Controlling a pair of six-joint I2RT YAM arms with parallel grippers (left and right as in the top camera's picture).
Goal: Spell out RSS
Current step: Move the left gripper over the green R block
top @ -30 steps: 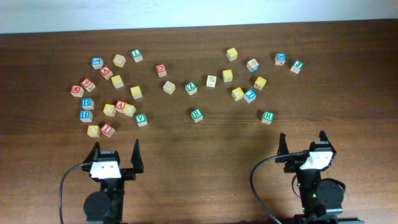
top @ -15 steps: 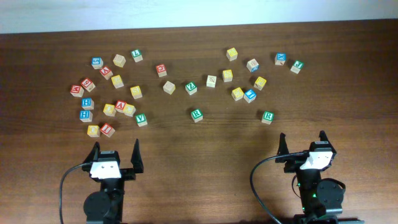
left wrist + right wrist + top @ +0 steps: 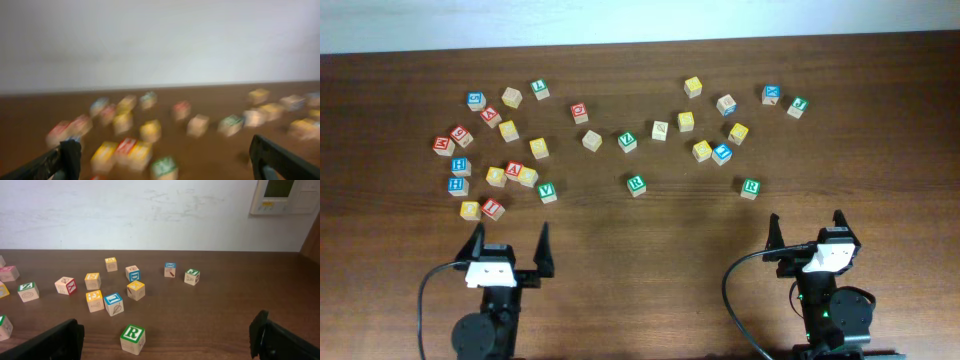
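Note:
A green-faced cube with a white R (image 3: 750, 187) lies just ahead of my right gripper (image 3: 805, 228). It shows clearly in the right wrist view (image 3: 133, 338), between and ahead of the wide-open fingers (image 3: 167, 327). Another green cube (image 3: 636, 184) lies mid-table; its letter looks like an R. Several yellow-faced cubes lie in the right cluster (image 3: 702, 151) and the left cluster (image 3: 538, 148); I cannot read an S on any of them. My left gripper (image 3: 508, 243) is open and empty, near the table's front left. Its wrist view (image 3: 165, 148) is blurred.
Many red, blue, green and plain cubes are scattered across the far half of the wooden table (image 3: 640, 250). A green V cube (image 3: 548, 190) lies just ahead of the left gripper. A yellow and a red cube (image 3: 492, 208) lie by its left finger.
My left gripper has shifted slightly forward, and its wrist view is motion-blurred. The right arm and the cubes have not moved.

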